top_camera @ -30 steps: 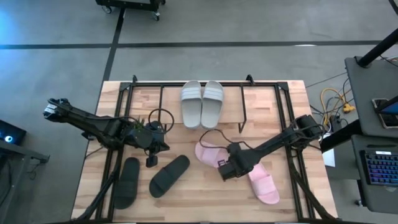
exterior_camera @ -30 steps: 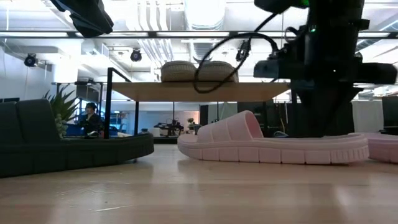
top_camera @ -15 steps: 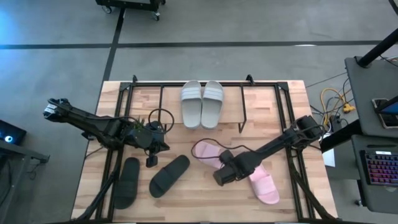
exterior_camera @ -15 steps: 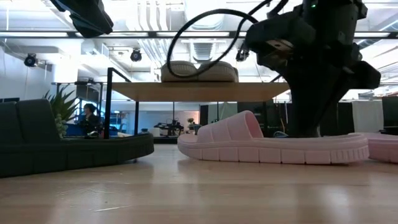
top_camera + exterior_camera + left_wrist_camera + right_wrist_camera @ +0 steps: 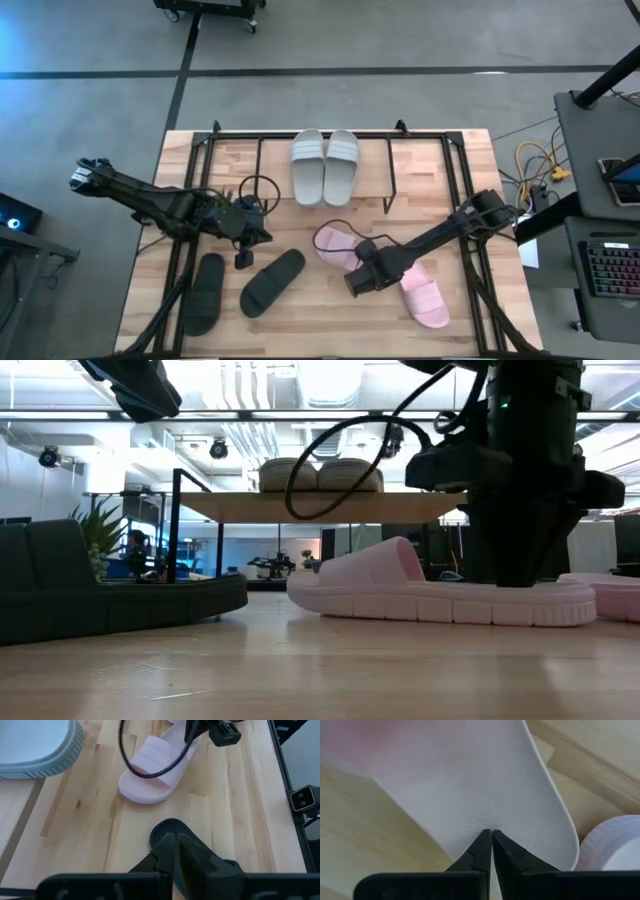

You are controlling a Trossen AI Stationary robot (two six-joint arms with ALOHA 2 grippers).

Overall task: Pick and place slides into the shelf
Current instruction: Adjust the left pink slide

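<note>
So far only the two grey-green slides [image 5: 324, 166] lie on the shelf [image 5: 375, 166]; two pink slides [image 5: 338, 246] and two black slides [image 5: 272, 281] wait on the surface. At 5 o'clock, the right gripper [image 5: 352, 284] has its fingers closed on the heel of one pink slide. At 9 o'clock the left gripper [image 5: 243, 259] waits, fingers closed and empty.

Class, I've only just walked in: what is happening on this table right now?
The right gripper is down on one pink slide, fingers closed against its footbed. The left gripper waits shut above the black slides. Two grey-green slides already sit on the shelf; the other pink slide lies nearby.
</note>
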